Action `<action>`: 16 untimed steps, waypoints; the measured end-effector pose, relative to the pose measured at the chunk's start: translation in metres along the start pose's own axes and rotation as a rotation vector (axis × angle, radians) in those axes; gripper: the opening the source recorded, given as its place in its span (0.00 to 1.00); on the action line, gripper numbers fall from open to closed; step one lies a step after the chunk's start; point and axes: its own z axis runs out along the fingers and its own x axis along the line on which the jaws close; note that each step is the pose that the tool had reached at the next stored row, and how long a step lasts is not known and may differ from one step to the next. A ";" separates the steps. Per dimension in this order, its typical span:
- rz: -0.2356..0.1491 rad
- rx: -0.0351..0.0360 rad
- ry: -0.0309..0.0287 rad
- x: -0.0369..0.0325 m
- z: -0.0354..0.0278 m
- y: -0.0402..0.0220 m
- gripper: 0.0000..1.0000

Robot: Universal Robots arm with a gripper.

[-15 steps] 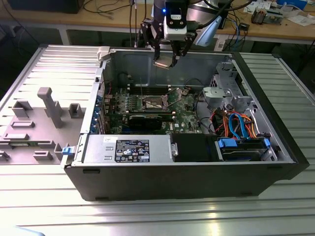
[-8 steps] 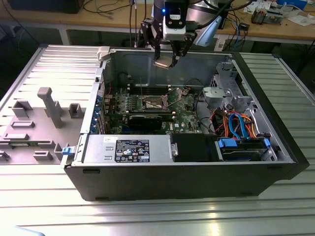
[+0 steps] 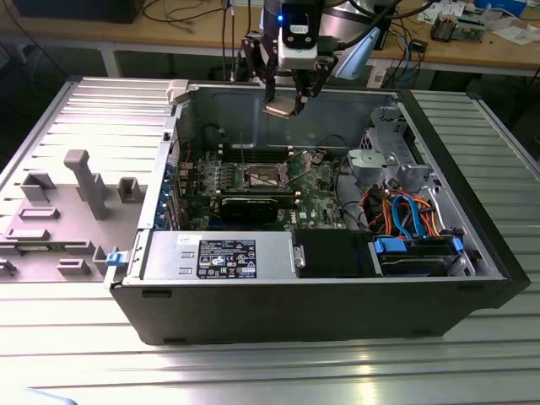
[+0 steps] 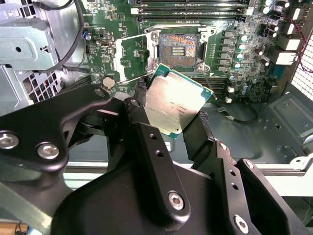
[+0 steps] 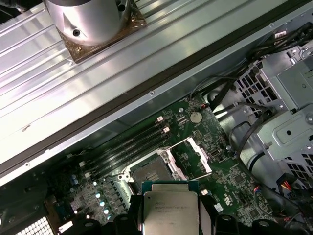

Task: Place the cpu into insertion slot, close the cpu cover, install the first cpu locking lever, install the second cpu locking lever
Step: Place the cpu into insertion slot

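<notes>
My gripper point(image 3: 285, 105) is shut on the cpu point(image 3: 282, 108), a small square chip with a dull silver top, held above the open computer case. In both wrist views the black fingers point(image 4: 146, 132) clamp the cpu point(image 4: 175, 103) by two opposite edges. The insertion slot point(image 4: 178, 46) lies uncovered on the green motherboard beyond the chip, its dark centre showing. The cpu cover point(image 4: 133, 58) stands swung open beside the slot. In the first wrist view the cpu point(image 5: 170, 213) hangs short of the insertion slot point(image 5: 149, 171), with the cpu cover point(image 5: 190, 157) tilted up next to it.
Long memory slots point(image 4: 190, 7) run beside the socket. A black graphics card point(image 3: 249, 207), the power supply point(image 3: 219, 257), a metal drive cage point(image 3: 384, 164) and coloured cables point(image 3: 405, 215) crowd the case. A grey fixture block point(image 3: 76, 194) lies at the exterior view's left.
</notes>
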 end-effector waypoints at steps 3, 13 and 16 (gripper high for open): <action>0.007 -0.0001 -0.0007 0.0000 0.0000 0.0000 0.55; 0.027 -0.0004 -0.0025 0.0000 -0.0001 0.0000 0.55; 0.027 -0.0004 -0.0024 0.0000 0.0000 0.0000 0.55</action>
